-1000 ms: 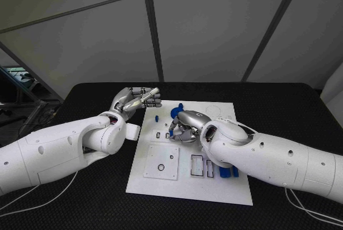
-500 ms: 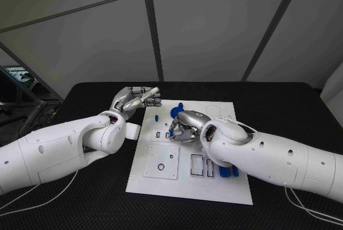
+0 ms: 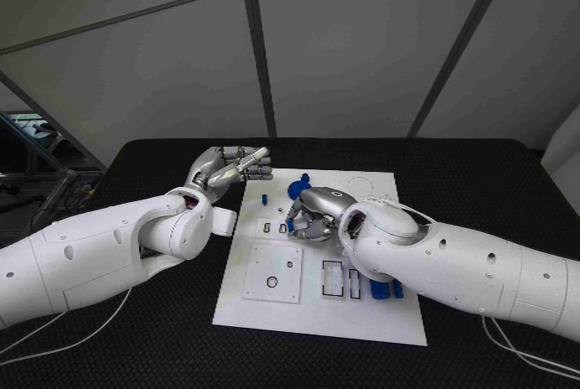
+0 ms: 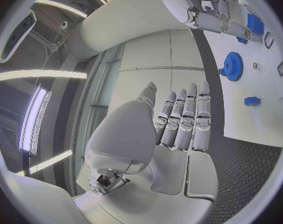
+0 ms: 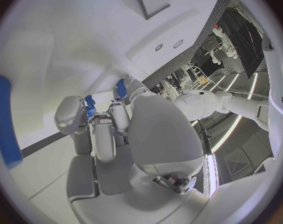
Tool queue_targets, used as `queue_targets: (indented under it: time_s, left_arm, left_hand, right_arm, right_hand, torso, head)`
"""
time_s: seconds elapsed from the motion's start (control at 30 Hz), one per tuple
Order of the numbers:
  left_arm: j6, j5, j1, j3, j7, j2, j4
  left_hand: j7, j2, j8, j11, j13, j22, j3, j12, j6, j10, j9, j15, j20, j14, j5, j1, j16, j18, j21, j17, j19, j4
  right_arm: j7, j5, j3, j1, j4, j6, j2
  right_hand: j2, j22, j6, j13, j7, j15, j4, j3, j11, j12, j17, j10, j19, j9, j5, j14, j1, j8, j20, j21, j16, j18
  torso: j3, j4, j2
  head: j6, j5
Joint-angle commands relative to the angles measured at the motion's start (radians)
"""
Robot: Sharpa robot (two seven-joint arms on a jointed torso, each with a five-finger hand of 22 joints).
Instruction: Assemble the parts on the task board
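Task board: white plate, mid black surface, long axis running away from the robot. Left hand: beside the board's far left corner, fingers straight, close together, holding nothing. Right hand: over the board, fingers curled down; grip cannot be told. Left wrist view adds blue gear and small blue part on board.

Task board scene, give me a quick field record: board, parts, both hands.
board: white task board on the black table
gear: blue gear on the board's far end
loose parts: blue pieces by the right forearm
left hand: left hand off the board's far left corner, fingers straight, together, holding nothing
right hand: right hand low over the board's middle, fingers curled down at a small blue part; hold unclear
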Motion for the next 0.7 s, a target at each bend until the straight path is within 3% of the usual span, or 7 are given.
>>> queue_targets:
  time_s: [0.03,0.43,0.7]
  left_arm:
    - [0.012,-0.006,0.002,0.001,0.003,0.001,0.001]
    - [0.011,-0.006,0.002,0.001,0.000,0.002,0.000]
    - [0.011,-0.006,0.002,0.001,0.000,0.003,-0.001]
  left_hand:
    - [0.002,0.003,-0.006,0.001,-0.001,-0.001,0.000,-0.004,0.002,0.003,-0.001,0.000,0.000,-0.006,0.000,0.004,-0.007,-0.027,-0.005,0.001,-0.009,-0.005]
    - [0.002,0.003,-0.006,0.001,-0.001,-0.002,0.001,-0.005,0.002,0.003,-0.001,0.000,0.000,-0.006,0.000,0.005,-0.008,-0.026,-0.006,0.002,-0.010,-0.006]
    - [0.002,0.003,-0.007,0.002,-0.001,-0.003,0.002,-0.005,0.001,0.002,-0.001,0.000,0.001,-0.005,0.000,0.005,-0.008,-0.026,-0.007,0.002,-0.010,-0.007]
  right_arm:
    - [-0.019,-0.013,-0.004,-0.003,-0.004,0.030,-0.001]
    - [-0.023,-0.014,-0.004,-0.003,-0.007,0.019,0.000]
    - [-0.022,-0.014,-0.004,-0.003,-0.007,-0.021,0.001]
  right_hand:
    - [-0.012,-0.002,-0.010,-0.002,0.001,0.006,-0.003,-0.005,0.000,-0.004,0.218,-0.008,-0.007,-0.002,-0.002,0.095,-0.001,-0.005,0.001,-0.006,-0.006,0.008]
    - [-0.029,-0.007,-0.023,-0.011,0.004,0.011,0.009,-0.022,0.005,-0.013,0.216,-0.018,-0.010,-0.003,0.000,0.094,-0.030,-0.009,0.007,-0.010,-0.008,0.009]
    - [-0.045,-0.015,-0.070,-0.030,0.013,0.018,0.026,-0.055,0.013,-0.032,0.221,-0.040,-0.015,-0.007,-0.001,0.095,-0.053,-0.025,0.013,-0.017,-0.006,0.010]
  torso:
    - [0.0001,0.0002,0.001]
    - [-0.0002,0.0007,0.001]
    - [0.0001,-0.0001,0.000]
  head:
    - [-0.001,0.000]
    - [-0.003,-0.003]
    - [-0.002,-0.004]
